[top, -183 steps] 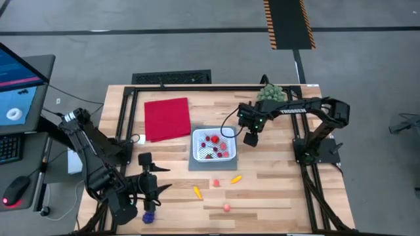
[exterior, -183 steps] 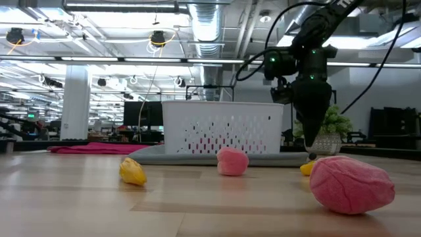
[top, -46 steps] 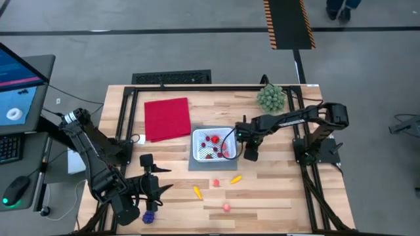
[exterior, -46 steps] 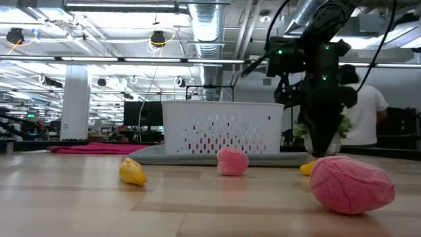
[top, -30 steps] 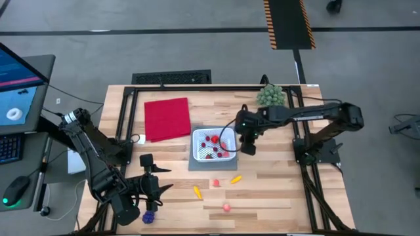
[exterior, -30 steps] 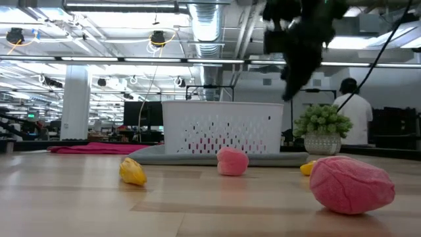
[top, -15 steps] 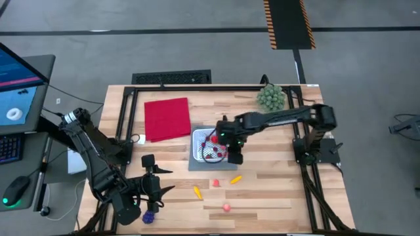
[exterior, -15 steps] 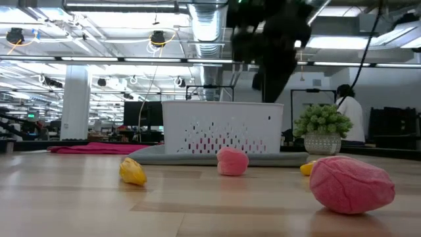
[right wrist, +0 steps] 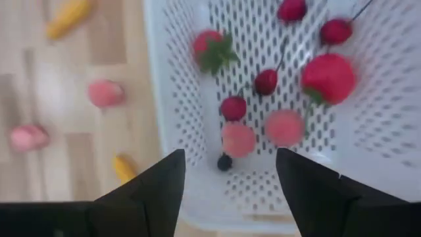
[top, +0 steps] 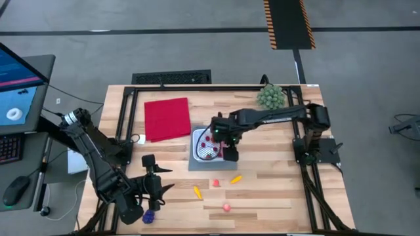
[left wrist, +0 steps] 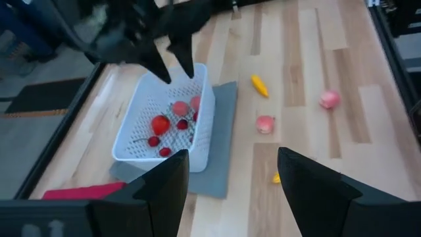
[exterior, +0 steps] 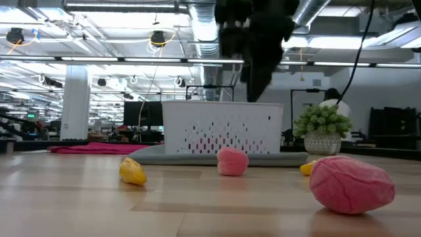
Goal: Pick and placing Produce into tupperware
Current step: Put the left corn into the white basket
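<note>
The white tupperware [top: 195, 145] stands on a grey mat at the table's middle and holds red and pink produce [right wrist: 263, 82]. My right gripper [right wrist: 230, 197] hangs open over its right half, pointing down, with nothing between its fingers; it also shows in the high view [top: 228, 149]. More produce lies on the wood nearer the front edge: a pink piece [top: 214, 183], an orange one [top: 235, 178], a yellow one [top: 197, 191] and another pink one [top: 226, 207]. My left gripper [top: 155, 190] waits open at the near left, above a purple grape bunch [top: 149, 215].
A red cloth [top: 167, 118] lies flat to the left of the tupperware. A green spiky plant [top: 270, 97] stands at the far right. The grey mat [top: 197, 165] sticks out at the tupperware's near side. Black frame rails [top: 125, 118] run along the table's edges.
My right gripper has swung from the tupperware's right side toward the table's left and now hangs over the tupperware, tipped more steeply downward. The produce on the wood has stayed where it was.
</note>
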Available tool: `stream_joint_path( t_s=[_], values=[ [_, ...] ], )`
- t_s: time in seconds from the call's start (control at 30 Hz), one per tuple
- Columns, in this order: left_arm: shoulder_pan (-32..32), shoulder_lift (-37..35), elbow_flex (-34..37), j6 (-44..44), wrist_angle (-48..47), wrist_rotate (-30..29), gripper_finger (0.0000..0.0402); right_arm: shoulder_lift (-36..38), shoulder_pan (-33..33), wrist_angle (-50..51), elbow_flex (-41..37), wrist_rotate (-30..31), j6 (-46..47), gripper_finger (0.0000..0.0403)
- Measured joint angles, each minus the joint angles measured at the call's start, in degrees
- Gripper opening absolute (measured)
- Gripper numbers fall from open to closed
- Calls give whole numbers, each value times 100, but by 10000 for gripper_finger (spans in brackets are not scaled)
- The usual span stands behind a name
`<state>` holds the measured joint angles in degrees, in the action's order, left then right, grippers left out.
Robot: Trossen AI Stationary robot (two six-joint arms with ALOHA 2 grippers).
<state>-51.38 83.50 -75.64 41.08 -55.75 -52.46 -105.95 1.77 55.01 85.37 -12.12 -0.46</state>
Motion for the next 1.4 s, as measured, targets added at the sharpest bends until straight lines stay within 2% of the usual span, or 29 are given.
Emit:
stream_joint_path(
  t_s=[0.1, 0.2, 0.33, 0.47, 0.53, 0.63, 0.77, 0.93, 1.03, 1.27, 1.4],
  values=[
    [69, -2, 0, -17, -4, -24, 223, 386, -78, 195, 112, 41, 78, 264],
    [222, 0, 0, -37, -26, 289, 223, 898, -223, 208, 126, 39, 204, 264],
    [603, 0, 0, -142, -17, 1003, 223, 1680, -548, 143, 128, 76, 454, 265],
    [1107, 93, -2, -248, -30, 1999, 217, 2445, -1124, 90, 111, 306, 682, 265],
    [1308, 283, -2, -609, -144, 2368, 206, 2787, -1469, -37, 72, 317, 766, 265],
    [1540, 687, 0, -1391, -158, 2600, 185, 3206, -2015, -274, 25, 375, 935, 265],
    [1751, 1320, 0, -2288, 217, 2916, 163, 3722, -2771, -602, -153, 975, 1062, 265],
    [2041, 1918, 2, -2624, 361, 3419, 151, 4226, -3459, -600, -475, 2136, 1514, 265],
    [2169, 2220, 2, -2984, 685, 3794, 147, 4434, -3764, -655, -767, 2594, 1834, 265],
    [2301, 2633, 2, -3674, 1206, 4307, 137, 4588, -4082, -681, -1284, 3024, 2395, 265],
    [2313, 2645, 0, -3957, 1659, 4338, 137, 4601, -4117, -752, -1386, 3056, 2407, 265]
  ],
)
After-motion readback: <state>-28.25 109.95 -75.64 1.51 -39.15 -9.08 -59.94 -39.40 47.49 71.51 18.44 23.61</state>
